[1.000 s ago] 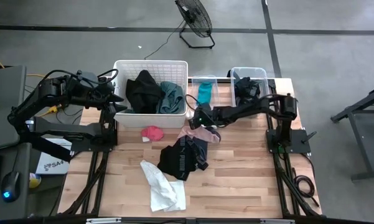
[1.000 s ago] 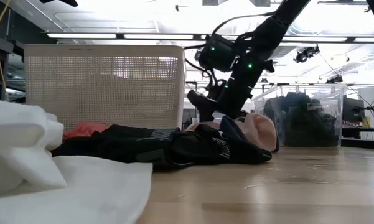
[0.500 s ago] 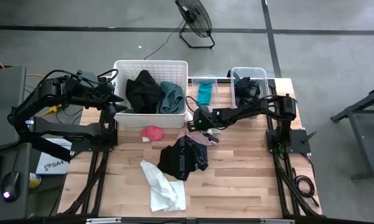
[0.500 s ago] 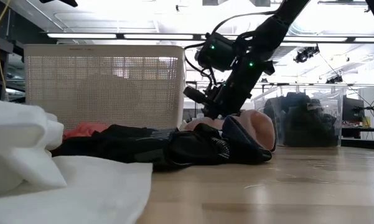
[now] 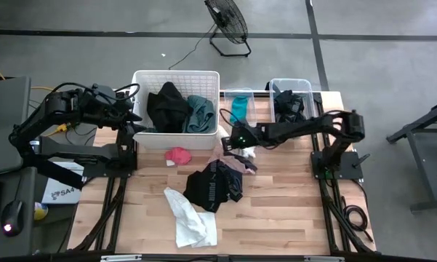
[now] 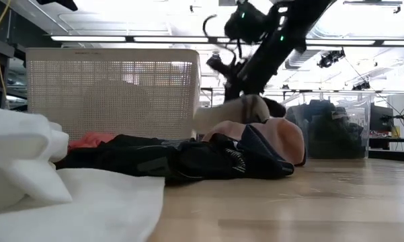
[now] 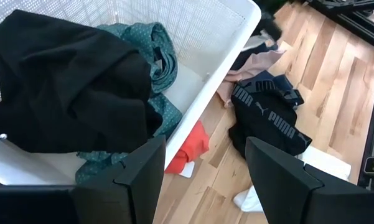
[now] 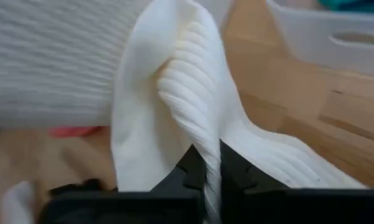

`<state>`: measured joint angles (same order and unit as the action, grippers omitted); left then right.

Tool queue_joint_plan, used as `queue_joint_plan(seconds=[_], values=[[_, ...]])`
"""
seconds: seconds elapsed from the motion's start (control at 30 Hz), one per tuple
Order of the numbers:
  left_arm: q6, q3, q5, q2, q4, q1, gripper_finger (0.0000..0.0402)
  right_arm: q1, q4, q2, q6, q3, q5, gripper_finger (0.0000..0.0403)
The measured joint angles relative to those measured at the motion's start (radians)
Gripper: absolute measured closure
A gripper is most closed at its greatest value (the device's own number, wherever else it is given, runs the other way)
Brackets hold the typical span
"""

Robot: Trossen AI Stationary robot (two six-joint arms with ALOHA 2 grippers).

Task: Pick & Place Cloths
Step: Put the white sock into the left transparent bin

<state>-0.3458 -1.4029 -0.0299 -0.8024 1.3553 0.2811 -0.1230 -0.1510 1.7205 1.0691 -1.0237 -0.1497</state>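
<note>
**Ribbed cloth pinched above the pile**

The right gripper (image 8: 210, 163) pinches a cream ribbed knit cloth (image 8: 193, 93), which hangs lengthwise downward beside the white slatted plastic basket (image 5: 176, 76), above the black printed garment (image 5: 212, 183) on the pale wooden plank table (image 5: 291, 211). The left gripper (image 7: 202, 171), fingers spread, hovers over the basket's black and teal cloths.

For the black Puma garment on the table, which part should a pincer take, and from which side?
Take the black Puma garment at its raised, bunched upper fold, coming straight down from above. It lies crumpled on the wooden table, so a flat edge gives little to pinch. Its top corner lies over the pink cloth, so the lower half looks freer.
</note>
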Motion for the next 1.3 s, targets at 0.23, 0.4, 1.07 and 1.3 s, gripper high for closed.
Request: queue_joint_plan(seconds=[0.23, 0.4, 1.07, 1.3], values=[[0.000, 0.000, 0.001, 0.000, 0.001, 0.000, 0.0186, 0.016, -0.056, -0.145, -0.048, -0.001, -0.053, 0.0397], [0.000, 0.000, 0.002, 0.000, 0.000, 0.000, 0.0186, 0.015, -0.080, -0.227, -0.079, -0.002, -0.134, 0.0397], [0.088, 0.086, -0.041, 0.061, -0.080, 0.000, 0.0186, -0.068, -0.001, -0.394, -0.105, -0.004, -0.193, 0.0398], [0.087, 0.283, -0.018, 0.157, -0.180, 0.000, 0.0186, -0.126, 0.019, -0.413, -0.125, -0.004, -0.200, 0.0398]])
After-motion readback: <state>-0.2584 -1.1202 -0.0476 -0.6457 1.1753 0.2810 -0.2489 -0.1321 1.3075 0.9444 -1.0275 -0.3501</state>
